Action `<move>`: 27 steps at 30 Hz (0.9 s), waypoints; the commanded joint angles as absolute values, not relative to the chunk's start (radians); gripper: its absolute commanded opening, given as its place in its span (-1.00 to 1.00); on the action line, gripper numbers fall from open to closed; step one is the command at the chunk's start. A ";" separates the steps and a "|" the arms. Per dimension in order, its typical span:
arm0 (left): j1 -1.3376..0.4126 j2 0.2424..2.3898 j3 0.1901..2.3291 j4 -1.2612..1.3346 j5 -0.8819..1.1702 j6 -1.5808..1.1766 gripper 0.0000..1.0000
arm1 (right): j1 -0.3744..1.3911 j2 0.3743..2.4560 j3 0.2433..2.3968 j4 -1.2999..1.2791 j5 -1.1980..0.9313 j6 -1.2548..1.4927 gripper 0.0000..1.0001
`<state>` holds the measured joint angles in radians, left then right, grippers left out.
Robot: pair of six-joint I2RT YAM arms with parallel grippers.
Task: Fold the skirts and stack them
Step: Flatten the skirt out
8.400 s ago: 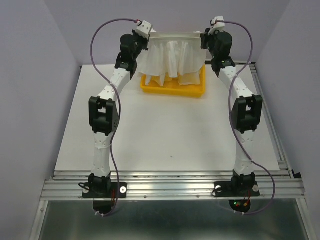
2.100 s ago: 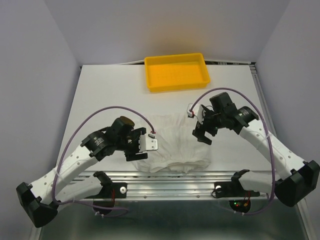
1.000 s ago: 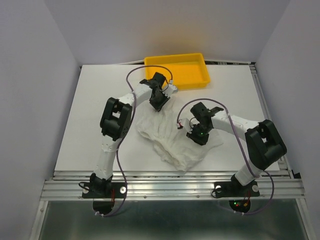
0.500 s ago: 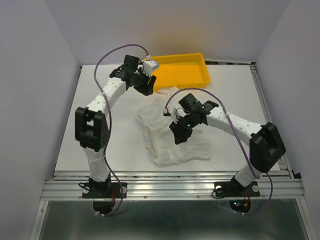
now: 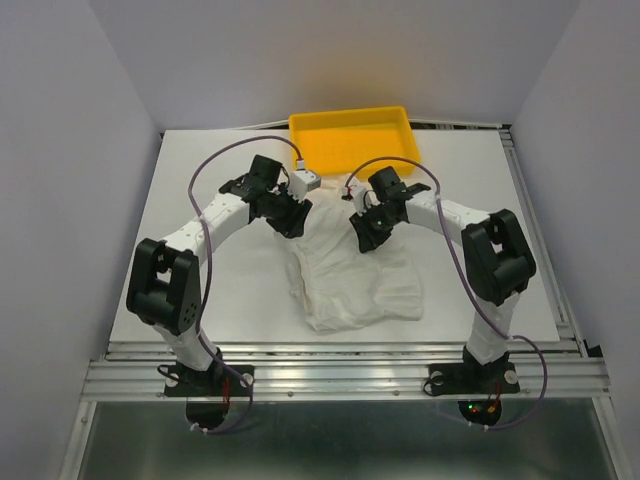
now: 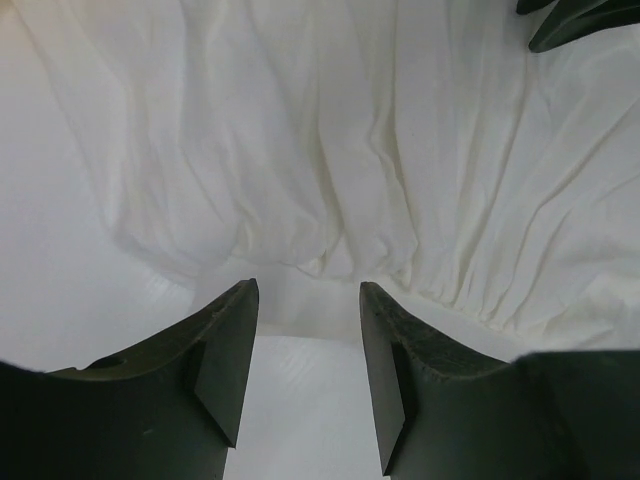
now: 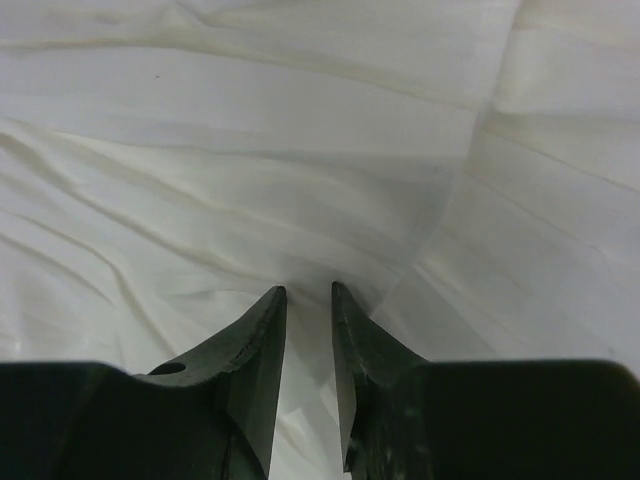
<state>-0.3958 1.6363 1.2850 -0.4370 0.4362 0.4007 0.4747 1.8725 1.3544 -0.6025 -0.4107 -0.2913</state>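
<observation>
One white pleated skirt [image 5: 355, 282] lies crumpled on the table, nearer than the yellow tray [image 5: 355, 140]. My left gripper [image 5: 294, 217] is low at the skirt's far left edge. In the left wrist view it [image 6: 305, 300] is open, with bare table between the fingers and the gathered edge of the skirt [image 6: 330, 150] just ahead. My right gripper [image 5: 362, 238] is down on the skirt's far right part. In the right wrist view its jaws [image 7: 308, 292] stand a narrow gap apart, tips pressed onto the skirt [image 7: 300, 150], pinching nothing.
The white table [image 5: 200, 290] ends at a metal rail [image 5: 340, 372] in front, with grey walls on both sides. The right gripper's dark fingertips [image 6: 575, 20] show in the top right corner of the left wrist view.
The left gripper came down from beside the tray to the skirt's far left edge. The right gripper came down to the skirt's far right part. The skirt has barely shifted.
</observation>
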 commanded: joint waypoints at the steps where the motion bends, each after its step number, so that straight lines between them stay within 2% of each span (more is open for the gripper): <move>1: -0.390 1.624 1.259 -0.364 0.419 0.293 0.13 | 0.491 1.908 1.352 -0.523 -0.431 -0.269 -0.40; 11: -0.330 1.788 1.417 -0.388 0.356 0.232 0.33 | 0.491 1.924 1.249 -0.477 -0.431 -0.252 -0.40; 16: -0.264 1.897 1.502 -0.508 0.448 0.256 0.33 | 0.491 1.864 1.359 -0.529 -0.462 -0.249 -0.11; 18: -0.259 1.908 1.503 -0.531 0.472 0.274 0.33 | 0.491 1.836 1.402 -0.534 -0.456 -0.245 0.09; 20: -0.259 1.924 1.499 -0.551 0.500 0.297 0.34 | 0.491 1.809 1.463 -0.535 -0.428 -0.268 0.15; 23: -0.259 1.954 1.508 -0.551 0.523 0.299 0.34 | 0.491 1.830 1.520 -0.538 -0.359 -0.327 0.14; 27: -0.259 1.999 1.537 -0.549 0.531 0.295 0.34 | 0.491 1.923 1.516 -0.563 -0.287 -0.394 -0.01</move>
